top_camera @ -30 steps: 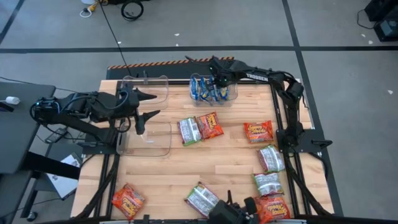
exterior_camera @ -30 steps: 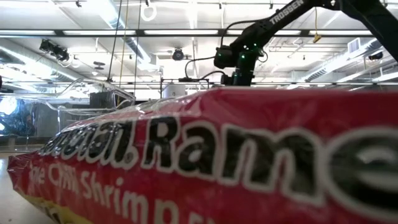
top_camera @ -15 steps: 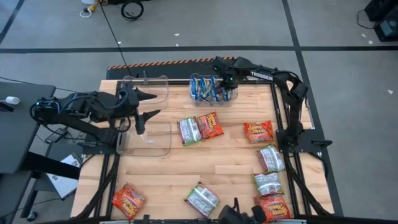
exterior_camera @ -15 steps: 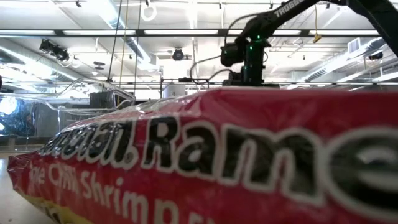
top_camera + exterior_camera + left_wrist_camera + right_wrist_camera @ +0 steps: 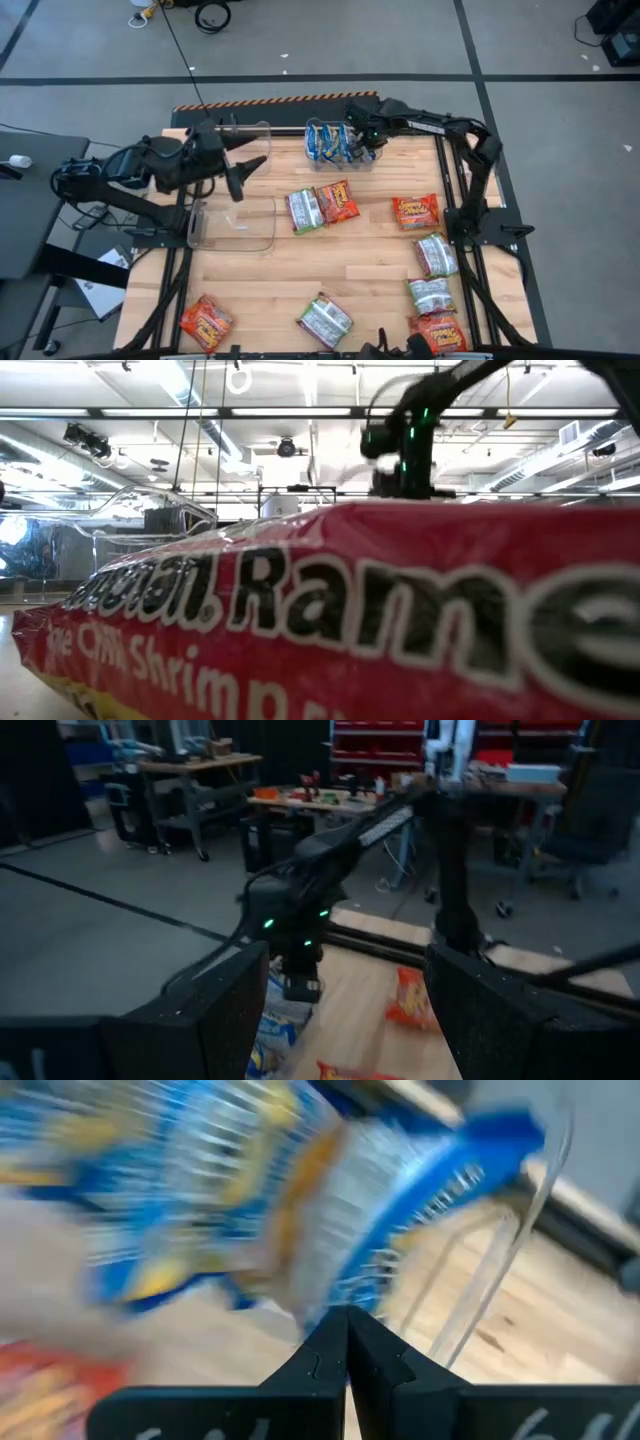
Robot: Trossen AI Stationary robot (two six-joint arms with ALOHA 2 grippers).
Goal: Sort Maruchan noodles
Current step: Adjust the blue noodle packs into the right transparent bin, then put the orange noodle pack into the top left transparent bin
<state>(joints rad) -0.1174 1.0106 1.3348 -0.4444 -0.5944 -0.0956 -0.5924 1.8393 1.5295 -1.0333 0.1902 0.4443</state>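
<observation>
Crinkly blue packets (image 5: 333,144) in clear bin (image 5: 372,163); right gripper (image 5: 366,148) pinched

The right end effector (image 5: 368,150) hangs over a clear bin (image 5: 343,143) holding ramen packets (image 5: 326,142). Beyond it across the desk (image 5: 350,265) lie loose packets (image 5: 321,207); the left end effector (image 5: 245,172) hovers well aside.
</observation>
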